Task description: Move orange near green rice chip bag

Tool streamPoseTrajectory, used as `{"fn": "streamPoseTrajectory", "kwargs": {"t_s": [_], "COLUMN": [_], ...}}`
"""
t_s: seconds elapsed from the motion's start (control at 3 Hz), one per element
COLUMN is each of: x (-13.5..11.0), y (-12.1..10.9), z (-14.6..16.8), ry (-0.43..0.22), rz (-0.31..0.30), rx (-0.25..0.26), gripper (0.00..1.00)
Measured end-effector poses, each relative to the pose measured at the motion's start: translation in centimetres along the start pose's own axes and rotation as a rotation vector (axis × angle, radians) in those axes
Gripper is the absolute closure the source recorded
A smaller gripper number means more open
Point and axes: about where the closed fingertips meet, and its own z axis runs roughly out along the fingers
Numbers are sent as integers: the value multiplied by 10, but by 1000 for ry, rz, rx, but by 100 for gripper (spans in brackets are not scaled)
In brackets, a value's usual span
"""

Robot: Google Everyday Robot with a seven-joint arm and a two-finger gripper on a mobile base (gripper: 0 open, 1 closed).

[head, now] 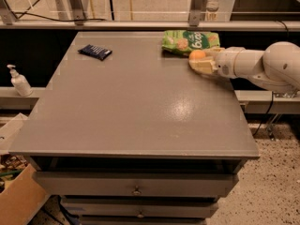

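The orange (197, 55) is small and round and sits between the cream fingers of my gripper (200, 61) at the table's far right. The gripper reaches in from the right on a white arm and is opening around the orange, low over the tabletop. The green rice chip bag (190, 41) lies flat just behind the orange, at the table's back edge, a small gap away from it.
A small dark blue packet (95, 52) lies at the back left of the grey table (136, 107). A white pump bottle (19, 81) stands on a ledge to the left. Metal rails run behind the table. Drawers sit below its front edge.
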Motion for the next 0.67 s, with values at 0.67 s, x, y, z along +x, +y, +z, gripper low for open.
{"fn": "streamPoseTrajectory", "kwargs": {"t_s": [0.67], "x": [-4], "y": [3], "z": [0], "ry": [1], "rz": [4], "rx": [-8], "gripper": [14]}}
